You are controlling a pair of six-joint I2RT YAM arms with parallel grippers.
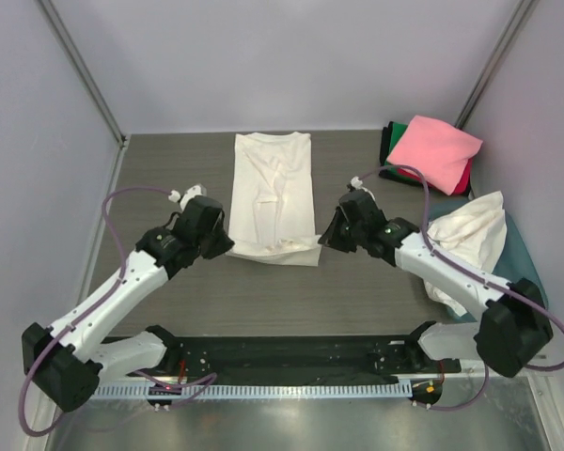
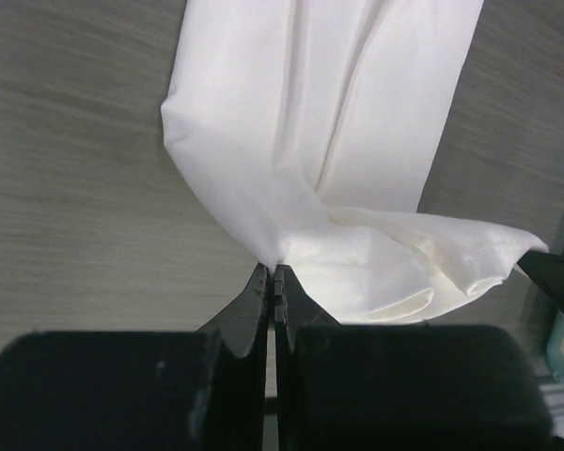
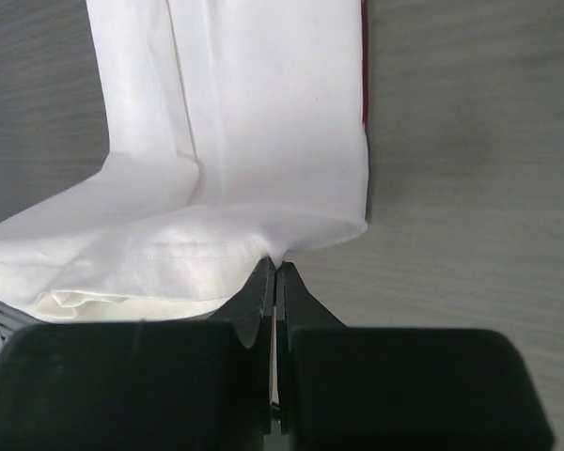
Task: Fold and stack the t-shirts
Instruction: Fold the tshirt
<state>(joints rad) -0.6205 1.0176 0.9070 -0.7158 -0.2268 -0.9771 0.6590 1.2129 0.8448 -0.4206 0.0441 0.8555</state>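
Where it lies, cream t-shirt [image 1: 274, 188] folded narrow

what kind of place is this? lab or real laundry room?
Most likely a lab test cell. The left arm and right arm are bolted to a rail at the table edge, plain walls box it in, and a cream t-shirt is the work piece.

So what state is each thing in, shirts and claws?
Flat cream shirt: folded lengthwise, near end lifted.
Left gripper: shut on its near corner.
Right gripper: shut on the other near corner.
Pink shirt: folded, far right corner.
Crumpled cream shirt: unfolded, heaped.
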